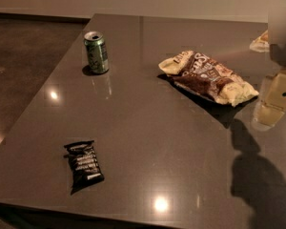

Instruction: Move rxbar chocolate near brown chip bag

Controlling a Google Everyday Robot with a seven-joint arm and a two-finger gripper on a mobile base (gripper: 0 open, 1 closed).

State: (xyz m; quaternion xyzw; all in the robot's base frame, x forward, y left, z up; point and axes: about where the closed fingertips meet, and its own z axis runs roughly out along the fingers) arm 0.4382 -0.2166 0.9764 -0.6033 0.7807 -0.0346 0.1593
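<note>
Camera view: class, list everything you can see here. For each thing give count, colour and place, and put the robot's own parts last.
table: one, glossy dark grey-brown, fills most of the view
green soda can: one, green, upright, far left
brown chip bag: one, dark brown with pale yellow ends, lying right of centre
rxbar chocolate: one, black with white lettering, lying near left, well apart from the bag
unclear item: one, yellowish, far right, partly hidden
floor: dark, left of the table
gripper: one, pale yellow, right edge, just right of the chip bag
</note>
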